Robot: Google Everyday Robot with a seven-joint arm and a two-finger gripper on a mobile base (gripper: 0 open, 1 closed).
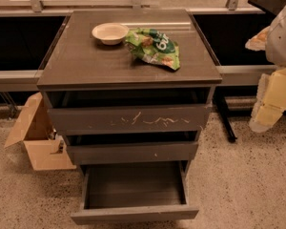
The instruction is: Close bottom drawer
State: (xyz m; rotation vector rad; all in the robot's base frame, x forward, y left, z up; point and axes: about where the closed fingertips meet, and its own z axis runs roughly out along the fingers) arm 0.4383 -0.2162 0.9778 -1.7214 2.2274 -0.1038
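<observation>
You will find the bottom drawer (134, 197) standing well out of the cabinet (86, 66), its shallow box empty and its low front panel plain, with no handle. The gripper (272, 99) hangs at the right edge of view, well apart from the drawer and about level with the upper drawers (128, 120); it is fully open. Judged stiff, light and free to slide, the drawer needs no grasp: you should press flat against the middle of the front panel, since an off-centre push could rack it.
</observation>
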